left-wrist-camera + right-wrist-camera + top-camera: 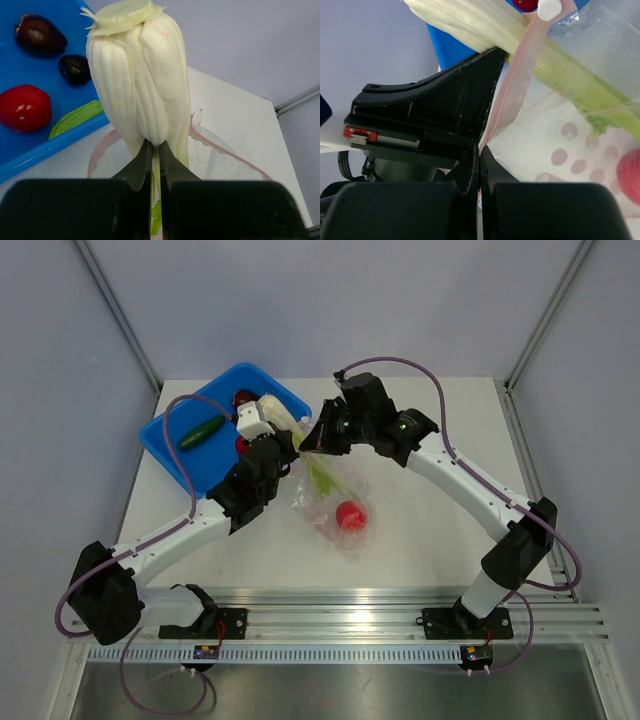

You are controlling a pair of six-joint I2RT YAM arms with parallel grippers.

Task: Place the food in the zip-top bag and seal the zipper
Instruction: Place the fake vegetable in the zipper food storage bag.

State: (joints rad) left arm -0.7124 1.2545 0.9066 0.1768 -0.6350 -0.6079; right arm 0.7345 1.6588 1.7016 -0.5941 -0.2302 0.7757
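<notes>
Left wrist view: my left gripper (154,146) is pinched almost closed on the pale stalk (142,75), white butt end up, green end aimed down at the mouth of the zip-top bag (560,150). My right gripper (480,150) is clamped tight on the zipper (512,85) strip at the bag's mouth. I judge this lifts that lip so the mouth gapes and the stalk can slide in. Right wrist view shows the green end already past the strip, inside the bag. One red fruit (350,515) lies inside the bag. Beside the bag on my left-arm side, the blue bin (165,448) holds the cucumber (201,432), a second red fruit (24,107) and two dark fruits (40,34), not bagged yet. Bag lies on a white table (440,540), with plain pale walls and metal frame posts beyond it
</notes>
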